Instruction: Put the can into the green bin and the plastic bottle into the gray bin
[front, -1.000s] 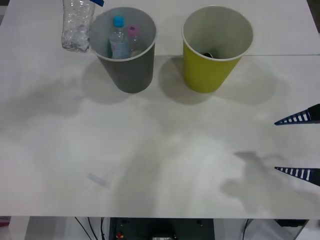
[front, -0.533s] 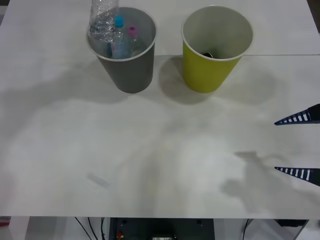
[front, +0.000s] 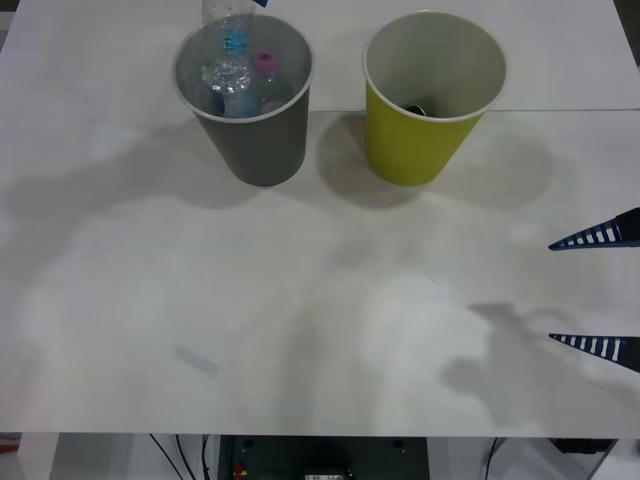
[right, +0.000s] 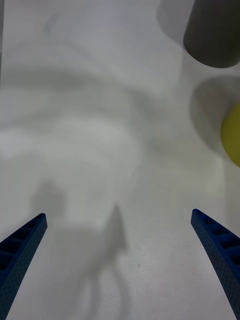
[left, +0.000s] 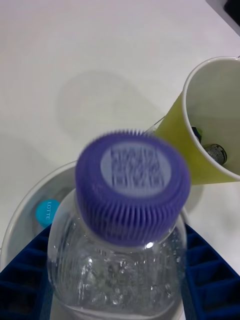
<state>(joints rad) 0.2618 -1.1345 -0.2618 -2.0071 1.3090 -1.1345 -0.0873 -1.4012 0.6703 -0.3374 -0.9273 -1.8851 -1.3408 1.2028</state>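
Note:
The plastic bottle (left: 132, 200), clear with a purple cap, hangs neck-up between the blue fingers (left: 207, 280) of my left gripper (left: 120, 300), which is opening around it. In the front view the plastic bottle (front: 228, 55) hangs over the mouth of the gray bin (front: 262, 140), its lower end at the rim or just inside. The gray bin (left: 17, 220) holds a blue-capped bottle (front: 236, 43) and a pink-capped one (front: 266, 63). The green bin (front: 415, 140) stands to its right with a dark can (left: 216, 152) at the bottom. My right gripper (front: 598, 292) waits open at the table's right edge.
The two bins stand side by side at the far end of the white table (front: 300, 300). In the right wrist view the gray bin (right: 215, 35) and the green bin (right: 232, 135) sit beyond my open right gripper (right: 120, 260). A seam crosses the table behind the green bin.
The plastic bottle has travelled right, from beside the gray bin's left rim to over its opening, and come lower. The right arm has not moved.

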